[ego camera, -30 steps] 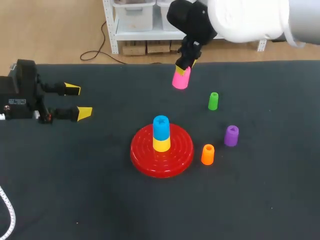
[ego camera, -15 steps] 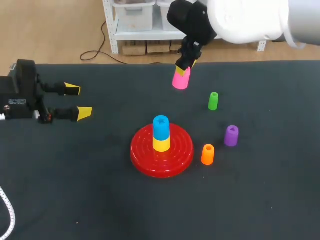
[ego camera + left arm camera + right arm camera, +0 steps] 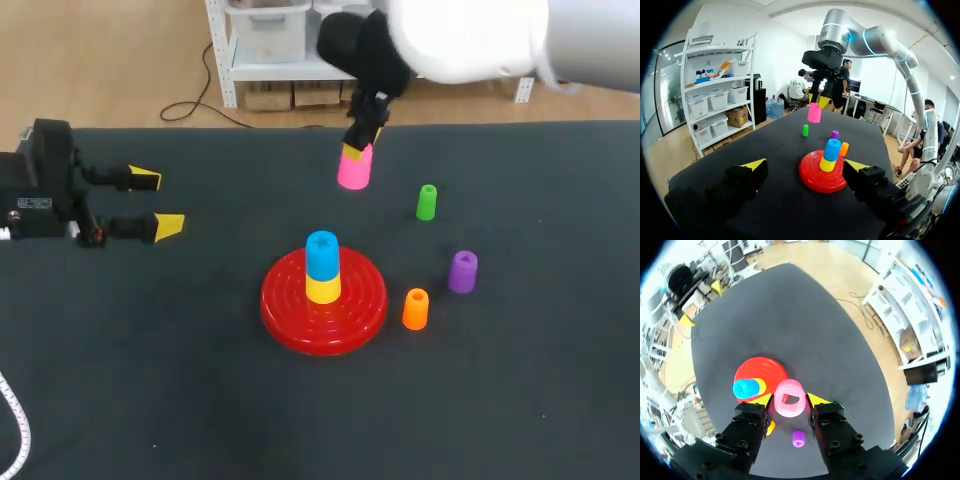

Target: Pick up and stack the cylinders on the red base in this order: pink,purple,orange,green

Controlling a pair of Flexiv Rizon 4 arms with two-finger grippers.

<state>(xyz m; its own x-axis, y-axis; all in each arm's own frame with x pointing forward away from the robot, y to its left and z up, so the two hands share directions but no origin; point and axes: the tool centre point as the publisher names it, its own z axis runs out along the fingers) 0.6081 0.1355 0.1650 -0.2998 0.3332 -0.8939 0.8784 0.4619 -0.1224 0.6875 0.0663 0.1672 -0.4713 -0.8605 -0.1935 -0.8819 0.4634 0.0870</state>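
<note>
The right claw (image 3: 790, 402) clamped the hollow pink plastic cylinder (image 3: 354, 170) from 2 sides, above the desk (image 3: 200, 400) near its far edge. The left claw (image 3: 157, 202) gaped wide by the left edge.

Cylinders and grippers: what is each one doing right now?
right gripper: shut on pink cylinder.
pink cylinder: in the air, above the table.
left gripper: open, empty.
green cylinder: upright on table.
purple cylinder: upright on table.
orange cylinder: upright on table.
blue cylinder: stacked on yellow cylinder, on red base.
</note>
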